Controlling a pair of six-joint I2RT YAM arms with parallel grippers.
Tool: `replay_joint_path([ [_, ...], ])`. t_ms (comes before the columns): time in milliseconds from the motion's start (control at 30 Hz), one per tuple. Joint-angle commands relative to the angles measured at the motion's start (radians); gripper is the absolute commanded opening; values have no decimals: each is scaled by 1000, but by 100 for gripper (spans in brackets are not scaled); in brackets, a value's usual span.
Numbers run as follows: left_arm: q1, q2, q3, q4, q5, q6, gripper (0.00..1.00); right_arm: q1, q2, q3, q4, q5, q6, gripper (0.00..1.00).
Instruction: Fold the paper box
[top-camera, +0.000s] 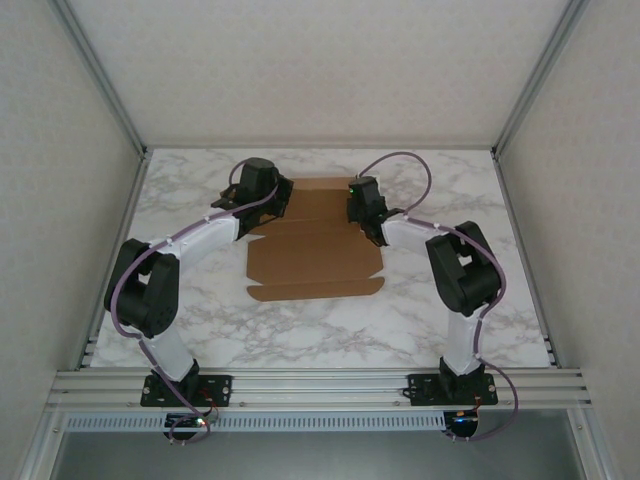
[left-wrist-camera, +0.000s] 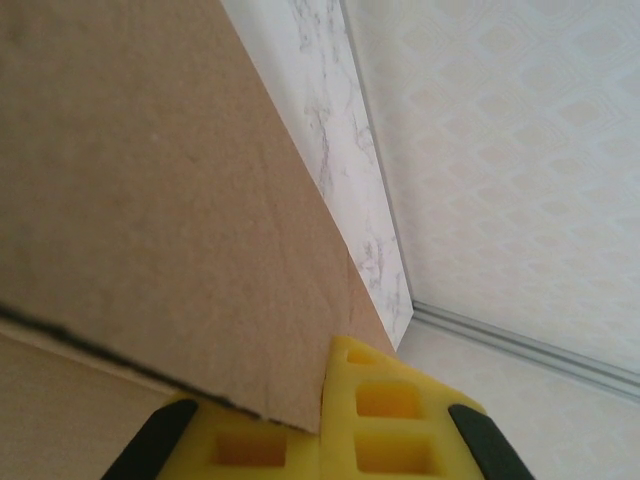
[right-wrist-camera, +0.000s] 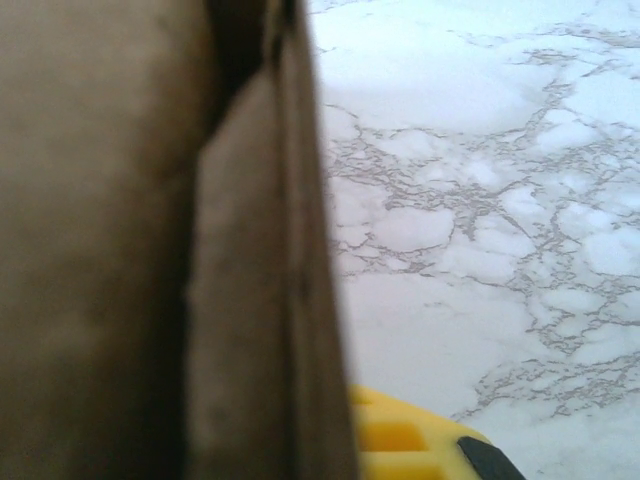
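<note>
brown die-cut cardboard paper box (top-camera: 315, 262) sits partly folded mid white marble table (top-camera: 200, 320). left gripper (left-wrist-camera: 322, 425) pinched tight on far-left flap edge, prob. to lift it. right gripper (top-camera: 362, 208) at far-right flap; whether clamped, can't tell.

Close view of a brown cardboard box (left-wrist-camera: 150, 200) panel filling the left side, its lower edge pinched between the yellow fingers (left-wrist-camera: 390, 420) of the left gripper (left-wrist-camera: 322, 425). Beyond it, a strip of marble table (left-wrist-camera: 340, 150) meets a pale patterned wall (left-wrist-camera: 500, 150).
</note>
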Motion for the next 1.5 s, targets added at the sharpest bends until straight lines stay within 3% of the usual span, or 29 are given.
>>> replay_joint_path([
  [0, -7, 19, 3, -98, 1, -3, 0, 25, 65, 28, -166, 166, 56, 8],
  [133, -7, 17, 4, -106, -4, 0, 0, 27, 61, 21, -171, 173, 90, 13],
  [267, -7, 14, -6, -103, -7, 7, 0, 27, 0, -27, -104, 130, 73, 34],
  [400, -7, 13, -12, -88, 2, 14, 0, 26, -125, -117, 18, -4, -12, 66],
  [500, -7, 10, -6, -84, 5, 31, 0, 25, -199, -136, 26, -104, -66, 81],
  [600, -6, 2, -6, -98, -16, 41, 0, 24, -277, -165, 17, -142, -90, 88],
  [967, -8, -22, -60, -73, -7, 81, 0, -25, -535, -231, -25, -348, -110, 84],
  [1133, -19, -62, -110, 13, 29, 111, 3, -26, -557, -112, -210, -390, -68, 77],
  [1200, -19, -78, -146, 61, 43, 80, 3, -27, -554, -72, -265, -410, 51, 71],
  [1300, -22, -95, -202, 146, 53, 13, 4, -27, -555, -57, -296, -480, 367, 66],
  [1367, -26, -98, -221, 180, 51, -17, 4, -24, -560, -123, -162, -569, 560, 70],
  [1467, -39, -101, -235, 220, 41, -57, 6, -4, -546, -229, 52, -584, 832, 71],
])
